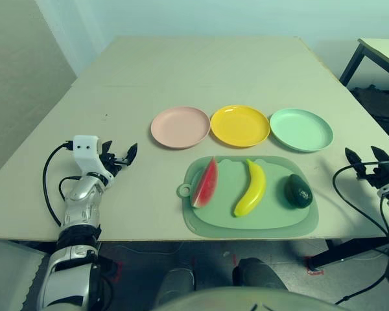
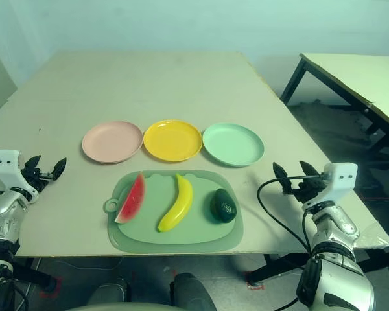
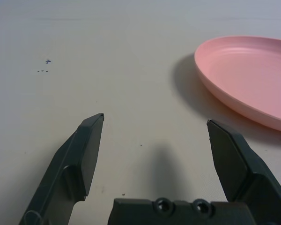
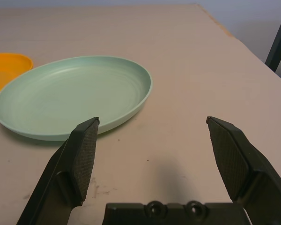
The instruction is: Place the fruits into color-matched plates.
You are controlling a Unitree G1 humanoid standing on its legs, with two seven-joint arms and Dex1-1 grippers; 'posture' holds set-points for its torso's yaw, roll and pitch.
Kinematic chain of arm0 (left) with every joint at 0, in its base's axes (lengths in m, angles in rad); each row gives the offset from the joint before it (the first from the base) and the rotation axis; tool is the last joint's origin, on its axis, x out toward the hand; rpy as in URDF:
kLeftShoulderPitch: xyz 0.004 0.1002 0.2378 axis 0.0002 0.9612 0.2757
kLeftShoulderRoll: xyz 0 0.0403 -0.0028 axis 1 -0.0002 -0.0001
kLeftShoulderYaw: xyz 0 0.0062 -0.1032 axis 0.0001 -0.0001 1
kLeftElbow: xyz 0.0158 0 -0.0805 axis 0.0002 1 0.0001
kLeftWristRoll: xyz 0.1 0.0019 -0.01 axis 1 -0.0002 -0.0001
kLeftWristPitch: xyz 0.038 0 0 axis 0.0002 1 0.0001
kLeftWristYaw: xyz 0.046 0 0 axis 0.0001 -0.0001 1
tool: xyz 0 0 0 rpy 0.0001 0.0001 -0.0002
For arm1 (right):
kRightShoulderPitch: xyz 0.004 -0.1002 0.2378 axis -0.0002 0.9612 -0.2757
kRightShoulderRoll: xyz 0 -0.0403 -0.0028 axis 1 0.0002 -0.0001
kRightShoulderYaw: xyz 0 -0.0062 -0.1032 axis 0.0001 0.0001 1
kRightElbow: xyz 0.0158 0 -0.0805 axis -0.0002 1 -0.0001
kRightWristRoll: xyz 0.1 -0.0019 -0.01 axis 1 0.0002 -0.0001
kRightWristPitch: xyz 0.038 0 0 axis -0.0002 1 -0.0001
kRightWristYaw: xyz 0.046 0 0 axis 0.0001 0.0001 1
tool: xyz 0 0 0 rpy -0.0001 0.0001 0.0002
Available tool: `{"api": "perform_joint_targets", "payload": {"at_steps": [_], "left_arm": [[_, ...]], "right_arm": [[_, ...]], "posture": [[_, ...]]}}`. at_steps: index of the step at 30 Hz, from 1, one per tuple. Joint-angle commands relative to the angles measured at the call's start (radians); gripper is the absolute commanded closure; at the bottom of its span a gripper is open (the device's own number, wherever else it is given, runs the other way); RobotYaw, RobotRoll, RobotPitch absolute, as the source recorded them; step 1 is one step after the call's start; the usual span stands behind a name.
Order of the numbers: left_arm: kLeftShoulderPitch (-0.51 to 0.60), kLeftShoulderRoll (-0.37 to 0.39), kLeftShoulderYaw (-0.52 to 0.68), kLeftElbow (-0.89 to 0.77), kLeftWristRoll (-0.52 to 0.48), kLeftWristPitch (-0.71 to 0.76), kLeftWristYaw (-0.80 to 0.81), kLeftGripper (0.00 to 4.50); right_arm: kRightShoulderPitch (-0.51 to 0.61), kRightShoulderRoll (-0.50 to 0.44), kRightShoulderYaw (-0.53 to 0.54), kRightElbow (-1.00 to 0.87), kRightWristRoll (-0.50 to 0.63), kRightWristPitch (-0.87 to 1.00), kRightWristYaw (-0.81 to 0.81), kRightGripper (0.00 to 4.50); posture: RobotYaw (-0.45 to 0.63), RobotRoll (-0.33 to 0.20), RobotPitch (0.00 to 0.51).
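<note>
Right eye view: watermelon (image 2: 131, 199), banana (image 2: 177, 203), avocado (image 2: 223, 206) on mat (image 2: 175, 247) — nothing sorted yet; plates (image 2: 112, 142) at eleven to one o'clock beyond (all bare) — both pincers (image 2: 46, 167) (image 2: 294, 177) wide open, empty.

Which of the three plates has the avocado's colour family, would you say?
The mint green plate, at the right end of the row; the others are pink and yellow.

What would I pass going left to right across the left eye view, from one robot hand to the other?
Left hand, watermelon, banana, avocado, right hand.
</note>
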Motion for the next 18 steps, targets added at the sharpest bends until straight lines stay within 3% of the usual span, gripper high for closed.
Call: {"api": "perform_joint_targets", "payload": {"at_steps": [1, 13, 15, 18], "left_arm": [[0.012, -0.001, -0.003, -0.008, 0.001, 0.007, -0.005, 0.03], [0.031, 0.072, 0.036, 0.002, -0.024, 0.006, -0.051, 0.03], [0.047, 0.091, 0.057, -0.013, -0.057, 0.011, -0.105, 0.03], [0.066, 0.136, 0.06, -0.085, -0.149, 0.031, -0.319, 0.03]], "right_arm": [[-0.006, 0.018, 0.012, 0.002, -0.011, -0.001, -0.008, 0.0], [0.018, 0.067, 0.023, -0.032, -0.007, -0.024, 0.01, 0.0], [0.024, 0.084, 0.023, -0.038, -0.004, -0.023, 0.009, 0.0], [0.021, 0.09, 0.027, -0.049, -0.003, -0.026, 0.028, 0.0]], "posture": [[-0.11, 0.0, 0.034], [-0.08, 0.0, 0.041], [-0.09, 0.0, 0.04], [-0.08, 0.0, 0.056]]}}
